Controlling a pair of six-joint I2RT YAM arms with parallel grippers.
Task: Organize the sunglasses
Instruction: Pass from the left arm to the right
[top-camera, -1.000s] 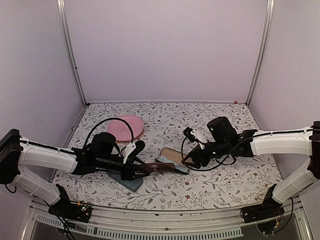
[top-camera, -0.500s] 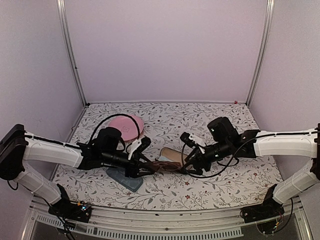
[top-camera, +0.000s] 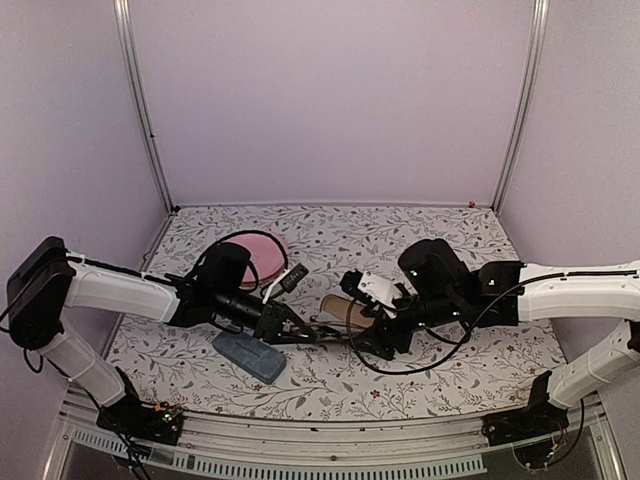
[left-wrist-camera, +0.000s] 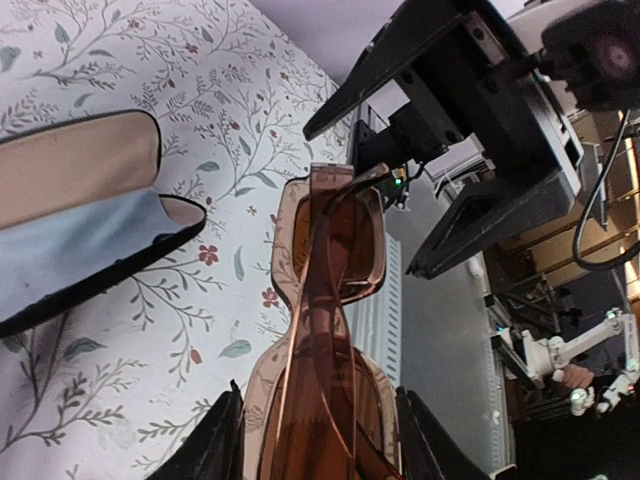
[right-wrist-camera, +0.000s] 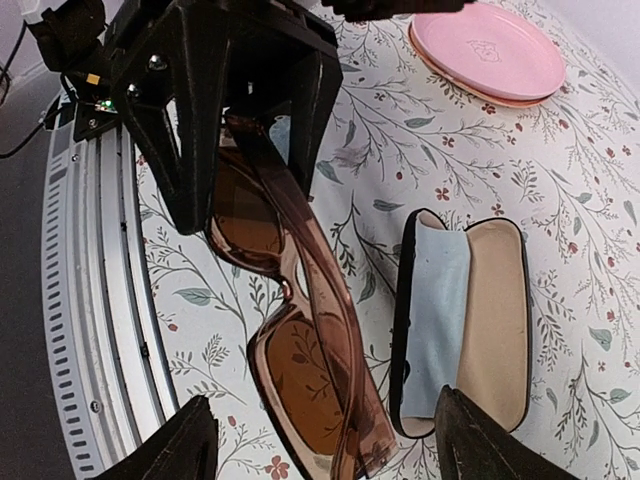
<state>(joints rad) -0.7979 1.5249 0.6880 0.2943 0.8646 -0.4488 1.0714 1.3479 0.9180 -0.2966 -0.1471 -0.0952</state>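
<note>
Right wrist: one sunglasses pair (right-wrist-camera: 300, 340), one case (right-wrist-camera: 497, 300)

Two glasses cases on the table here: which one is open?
The black-rimmed case, lying spread flat with its tan lining and a blue cloth showing inside. The grey-blue case is shut, with only its plain outer shell visible.

The worktop (top-camera: 450, 375) is white, printed with grey-green leafy sprigs and small red flowers. The sunglasses (left-wrist-camera: 325, 330) are translucent reddish-brown, their lenses a deeper brown. The open case (right-wrist-camera: 505, 300) is black outside and tan inside, with a pale blue cloth (right-wrist-camera: 435, 300) in it. The far-left plate (top-camera: 268, 250) is pink, and the near-left closed case (top-camera: 250, 356) is grey-blue. The left claw (left-wrist-camera: 320, 450) and right claw (right-wrist-camera: 335, 455) are black.
</note>
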